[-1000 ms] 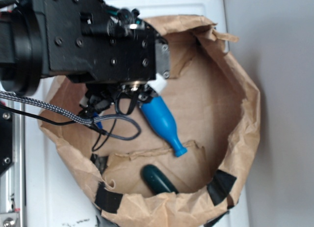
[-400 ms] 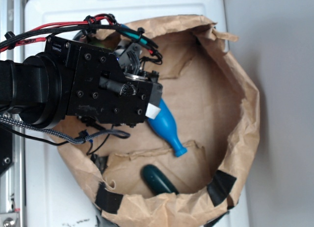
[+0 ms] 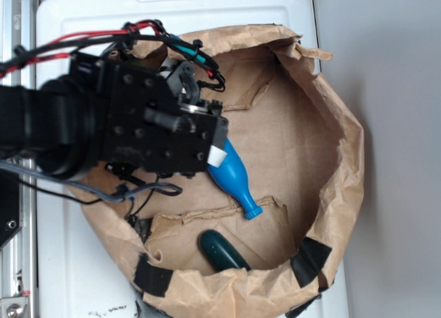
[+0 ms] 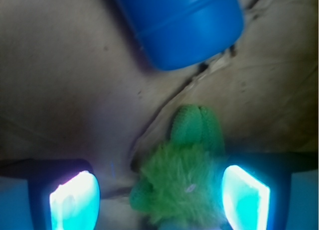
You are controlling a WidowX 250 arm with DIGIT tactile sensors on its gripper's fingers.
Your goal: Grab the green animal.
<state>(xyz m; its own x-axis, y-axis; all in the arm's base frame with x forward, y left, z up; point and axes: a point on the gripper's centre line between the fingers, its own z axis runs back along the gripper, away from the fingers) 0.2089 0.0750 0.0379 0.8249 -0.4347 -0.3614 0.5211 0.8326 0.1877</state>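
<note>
with jaws of the gripper (image 4: 159, 197) spread wide around the green animal (image 4: 182, 182), lying on the brown paper (image 4: 75, 80) just below the blue bottle (image 4: 182, 26) and nearer the right-hand pad, best centred before closing gently on the fuzzy body.

Animal (image 4: 182, 182) between pincer (image 4: 159, 197) fingers

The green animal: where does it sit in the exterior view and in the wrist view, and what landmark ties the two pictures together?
Exterior: the green animal is not visible; the black arm covers the left part of the paper bag where it would be.
Wrist: the green animal is at bottom centre, between the two fingers of the open gripper, nearer the right one.
Shared landmark: the blue bottle, whose blue base fills the top of the wrist view.
</note>
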